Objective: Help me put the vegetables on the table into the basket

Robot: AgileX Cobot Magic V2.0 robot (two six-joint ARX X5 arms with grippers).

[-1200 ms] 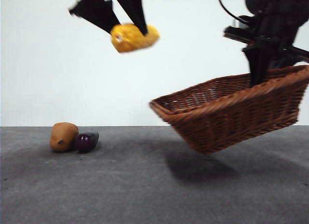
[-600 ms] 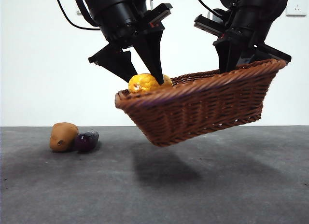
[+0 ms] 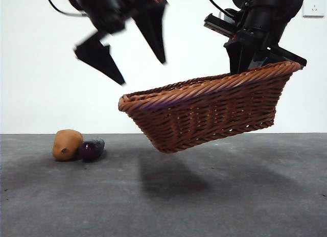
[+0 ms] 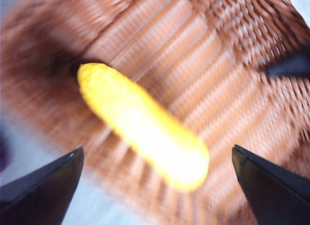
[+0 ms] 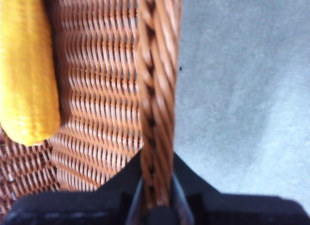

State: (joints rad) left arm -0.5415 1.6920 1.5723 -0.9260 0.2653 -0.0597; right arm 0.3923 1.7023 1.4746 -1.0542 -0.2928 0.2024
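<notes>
now the corn cob [image 4: 143, 125] lies in the basket [image 4: 203, 79] under the open left claw [image 4: 155, 186].

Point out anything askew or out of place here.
The basket is off the table, tilted, held by its rim by the right gripper. The corn lies inside it. The potato and eggplant sit on the table. The left gripper hangs open above the basket.

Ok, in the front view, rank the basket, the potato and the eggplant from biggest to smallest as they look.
1. basket, by far the largest; it is held off the table by the right gripper.
2. potato.
3. eggplant, a little smaller than the potato it lies beside, at about the same depth.
</notes>
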